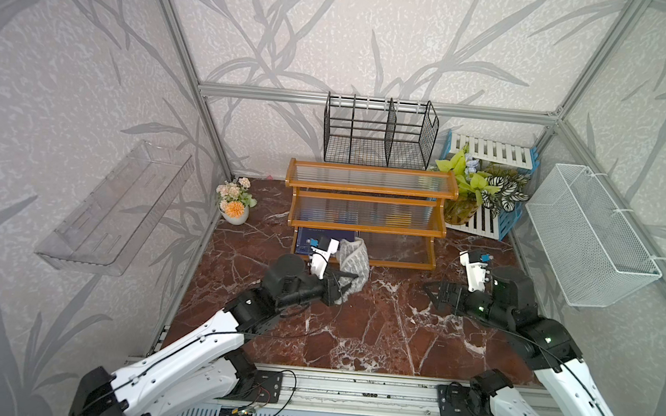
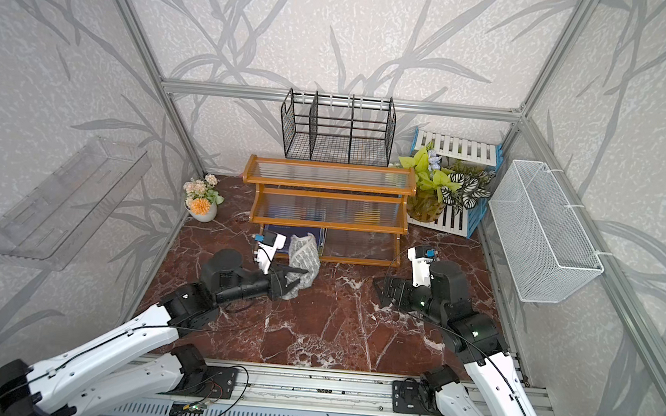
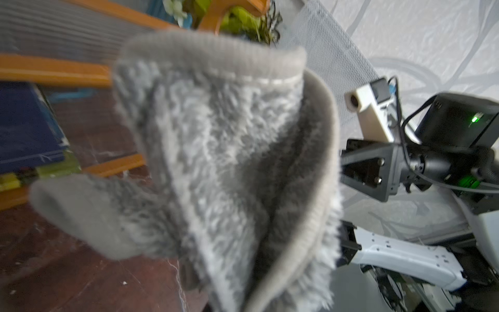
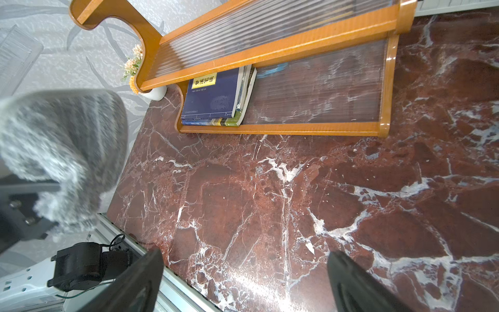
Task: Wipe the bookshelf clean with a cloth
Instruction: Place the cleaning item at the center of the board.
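Observation:
The bookshelf [image 1: 369, 193] [image 2: 327, 184], orange-brown with ribbed clear panels, stands at the back of the marble table. My left gripper [image 1: 342, 284] [image 2: 291, 279] is shut on the grey striped cloth [image 1: 355, 259] [image 2: 305, 256], which it holds upright just in front of the lowest shelf, left of its middle. In the left wrist view the cloth [image 3: 216, 151] fills the picture and hides the jaws. My right gripper [image 1: 434, 293] [image 2: 382, 289] [image 4: 245, 255] is open and empty over bare marble, right of the cloth [image 4: 62, 151] and in front of the shelf frame [image 4: 283, 130].
Blue books [image 1: 307, 236] [image 4: 213, 97] lie on the lowest shelf's left end. A black wire rack [image 1: 378, 139] stands behind the bookshelf. A flower pot [image 1: 234, 208] sits to its left and a leafy plant [image 1: 473, 188] to its right. A white wire basket [image 1: 592, 236] hangs on the right wall.

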Controlling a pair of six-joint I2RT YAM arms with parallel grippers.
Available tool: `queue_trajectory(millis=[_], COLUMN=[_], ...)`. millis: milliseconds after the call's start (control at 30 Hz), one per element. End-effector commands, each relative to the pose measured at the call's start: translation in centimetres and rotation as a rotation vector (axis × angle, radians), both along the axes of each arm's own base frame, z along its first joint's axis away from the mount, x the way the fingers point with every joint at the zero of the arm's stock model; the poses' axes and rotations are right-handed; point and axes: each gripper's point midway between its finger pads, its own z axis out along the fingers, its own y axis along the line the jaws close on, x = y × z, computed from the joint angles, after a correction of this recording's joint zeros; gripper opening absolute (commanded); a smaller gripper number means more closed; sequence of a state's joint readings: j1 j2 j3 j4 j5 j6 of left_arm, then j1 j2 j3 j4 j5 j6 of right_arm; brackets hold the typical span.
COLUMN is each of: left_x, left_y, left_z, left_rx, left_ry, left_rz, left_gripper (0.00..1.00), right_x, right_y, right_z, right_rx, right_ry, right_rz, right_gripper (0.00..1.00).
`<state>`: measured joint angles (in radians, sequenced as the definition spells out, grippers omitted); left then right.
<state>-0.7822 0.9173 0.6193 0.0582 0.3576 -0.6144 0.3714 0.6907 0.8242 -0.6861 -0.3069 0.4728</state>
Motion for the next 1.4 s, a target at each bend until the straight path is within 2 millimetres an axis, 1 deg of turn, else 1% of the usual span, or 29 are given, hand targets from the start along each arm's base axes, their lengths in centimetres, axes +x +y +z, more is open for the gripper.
queue_trajectory(millis=[0,67,100,167,233,267,300,400,500,600,667,800,1000,1067,1233,1367], left_x=[0.0,-0.7,-0.9,-1.1,-1.4,-1.4,-1.4,-1.2,-1.0,-0.9,-0.8,-0.6,-0.2,-0.2,-0.1,0.8], left_y=[-2.3,-4.4,-5.3,-7.0,-8.6,-9.2,-9.5,-9.9,-9.3,-8.6,-8.2,-7.5,-7.0,-6.5,-4.0,-1.0], left_z=[-4.1,-6.3,-6.9,-8.9,-10.4,-11.2,-11.9,-14.3,-16.9,-18.7,-19.5,-19.6,-18.8,-18.1,-16.2,-14.8], left_rx=[0.061,0.078,0.089,0.137,0.175,0.196,0.212,0.246,0.316,0.373,0.393,0.398,0.372,0.344,0.314,0.332], left_ry=[0.032,0.063,0.074,0.097,0.112,0.12,0.128,0.17,0.213,0.24,0.252,0.253,0.258,0.26,0.25,0.227], left_rz=[0.013,-0.025,-0.045,-0.069,-0.095,-0.101,-0.1,-0.092,-0.062,-0.035,-0.019,0.003,-0.01,-0.015,0.007,0.084], left_gripper=[0.11,0.11,0.11,0.11,0.11,0.11,0.11,0.13,0.15,0.18,0.23,0.4,0.6,0.66,0.81,0.94], right_x=[-0.2,-0.2,-0.3,-0.3,-0.3,-0.2,-0.2,0.0,0.2,0.5,0.8,1.1,1.4,1.3,1.4,1.4], right_y=[-0.3,-0.2,-0.2,0.0,0.3,0.3,0.4,0.6,1.0,1.6,1.8,2.1,3.5,3.8,5.4,6.9], right_z=[0.9,0.4,0.1,-0.7,-1.5,-1.8,-2.4,-3.9,-5.6,-7.0,-7.7,-9.0,-10.3,-10.8,-11.2,-12.2], right_rx=[-0.009,-0.005,-0.003,0.002,0.003,-0.001,-0.014,-0.067,-0.139,-0.173,-0.182,-0.19,-0.168,-0.169,-0.152,-0.153], right_ry=[-0.024,-0.012,-0.002,0.015,0.036,0.04,0.053,0.07,0.092,0.112,0.125,0.146,0.177,0.193,0.193,0.211], right_rz=[-0.002,-0.003,-0.002,0.0,0.005,0.002,0.002,-0.001,0.002,0.008,0.006,0.006,0.04,0.047,0.077,0.097], right_gripper=[0.99,0.99,0.99,0.99,0.99,0.99,0.99,0.99,0.99,0.99,0.99,0.99,0.99,0.99,0.99,0.99])
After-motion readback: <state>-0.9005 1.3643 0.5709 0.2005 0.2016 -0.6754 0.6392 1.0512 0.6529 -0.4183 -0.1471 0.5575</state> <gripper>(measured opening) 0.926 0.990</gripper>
